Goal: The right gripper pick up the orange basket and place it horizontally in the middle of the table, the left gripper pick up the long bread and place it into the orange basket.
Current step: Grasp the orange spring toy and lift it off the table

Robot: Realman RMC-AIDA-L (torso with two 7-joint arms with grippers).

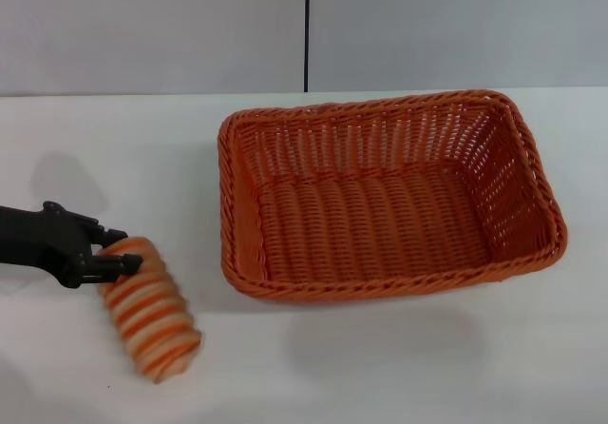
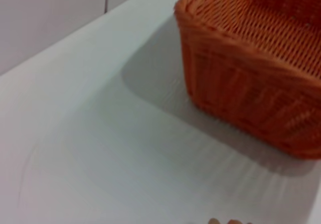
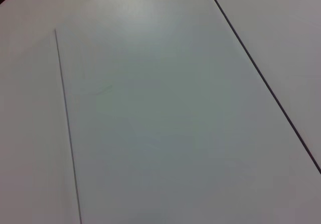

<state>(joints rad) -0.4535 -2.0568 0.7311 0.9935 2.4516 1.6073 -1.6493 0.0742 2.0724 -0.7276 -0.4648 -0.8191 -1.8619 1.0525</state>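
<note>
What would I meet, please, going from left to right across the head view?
The left tool → the long bread, which it is about to grip at one end → bare table → the orange basket.

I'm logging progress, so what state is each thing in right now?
Basket: upright on the table, lying crosswise, empty.
Bread: outside the basket, to its left, one end at the left hand.
Left hand: low over the table, fingers closing on the bread's end.
Right hand: not in view.
</note>
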